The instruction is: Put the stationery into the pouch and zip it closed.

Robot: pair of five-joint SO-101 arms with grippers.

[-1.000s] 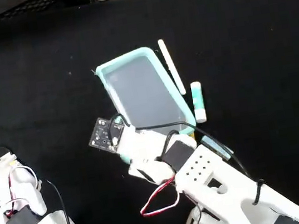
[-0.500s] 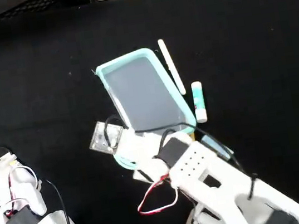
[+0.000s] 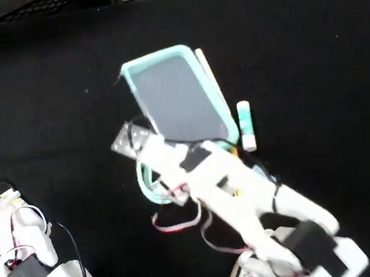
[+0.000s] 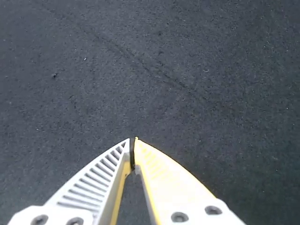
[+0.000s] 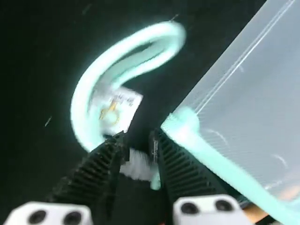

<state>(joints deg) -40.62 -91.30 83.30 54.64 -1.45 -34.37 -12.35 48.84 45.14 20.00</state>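
Gripping pouch [image 5: 243, 93] edge, right end effector [image 5: 138, 137]

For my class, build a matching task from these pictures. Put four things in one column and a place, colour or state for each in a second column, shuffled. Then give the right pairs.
Things
1. pouch
2. pen
3. glue stick
4. left gripper

Descriptions
A. shut, above the bare black table
B. short, green and white, to the right of the pouch
C. teal-rimmed, its near end at the right gripper
D. thin and white, along the pouch's long edge

Pairs: 1-C, 2-D, 3-B, 4-A
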